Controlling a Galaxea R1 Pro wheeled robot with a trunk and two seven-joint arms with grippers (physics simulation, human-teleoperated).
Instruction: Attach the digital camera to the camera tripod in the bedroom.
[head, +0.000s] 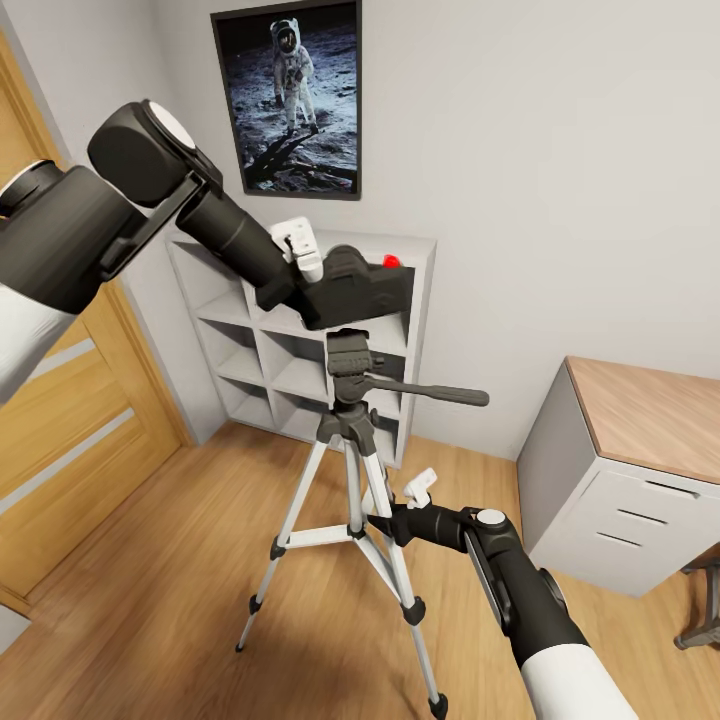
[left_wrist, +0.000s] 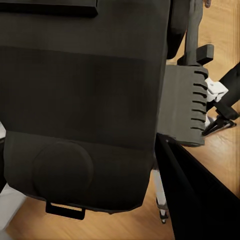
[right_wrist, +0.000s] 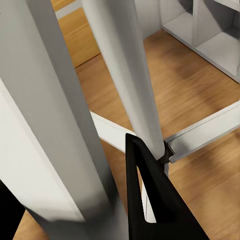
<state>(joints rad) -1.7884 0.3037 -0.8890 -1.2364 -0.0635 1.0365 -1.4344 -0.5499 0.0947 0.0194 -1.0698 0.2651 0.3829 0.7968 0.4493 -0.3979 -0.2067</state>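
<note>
My left gripper (head: 318, 288) is shut on the black digital camera (head: 362, 287), whose red dot (head: 391, 261) faces up. The camera hangs just over the dark grey head (head: 350, 358) of the camera tripod (head: 352, 470); I cannot tell whether they touch. The pan handle (head: 440, 394) points right. In the left wrist view the camera body (left_wrist: 85, 100) looms close, with the ridged tripod head (left_wrist: 182, 105) beside it. Lower down, my right gripper (head: 384, 512) is shut around a silver leg (right_wrist: 55, 130), with one black finger (right_wrist: 150, 200) beside it.
A white cube shelf (head: 290, 372) stands behind the tripod, under the astronaut poster (head: 290, 100). The oak door (head: 70, 450) is at the left. A grey drawer cabinet with a wood top (head: 640, 470) stands at the right, with a chair base (head: 705, 600) at the edge.
</note>
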